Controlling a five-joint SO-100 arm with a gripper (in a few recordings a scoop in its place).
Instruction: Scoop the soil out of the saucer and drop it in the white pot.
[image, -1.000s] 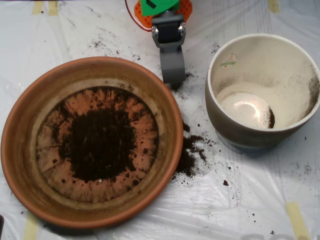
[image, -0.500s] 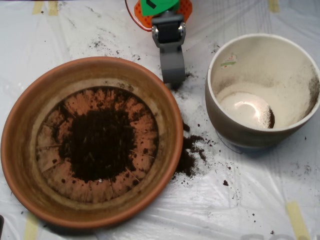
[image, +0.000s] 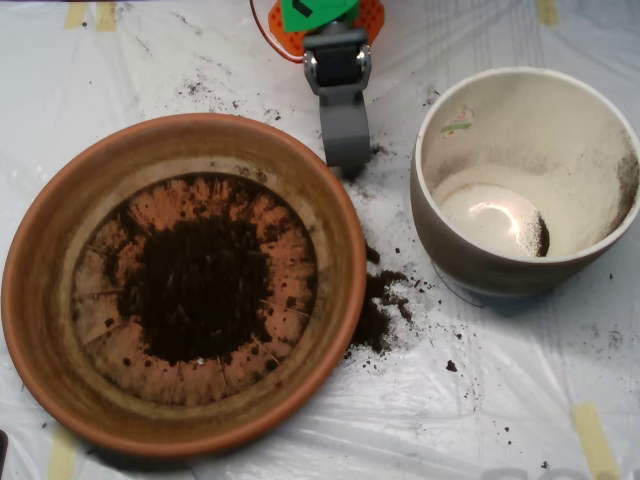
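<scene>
The saucer (image: 45, 290) sat on the left of the table (image: 500, 400), which was covered in crinkled white plastic sheeting, and the soil (image: 200, 290) lay as a dark round heap in the middle of its ridged base, with loose crumbs scattered out toward the walls. The white pot (image: 445, 250) stood to the right, apart from the saucer, its inside dusty and pale, with only a small dark smear of soil low against its right inner side and a green mark near the rim at upper left. Between the two, just off the saucer's right edge, a patch of spilled soil (image: 380, 305) lay on the sheeting, with finer specks trailing around it. The hand (image: 346, 140) hung at the top of the scene, above the gap between saucer and pot, its grey body pointing down toward the table below an orange and green mount; it was over neither container. From above I could not tell whether its shells were parted or pressed together.
</scene>
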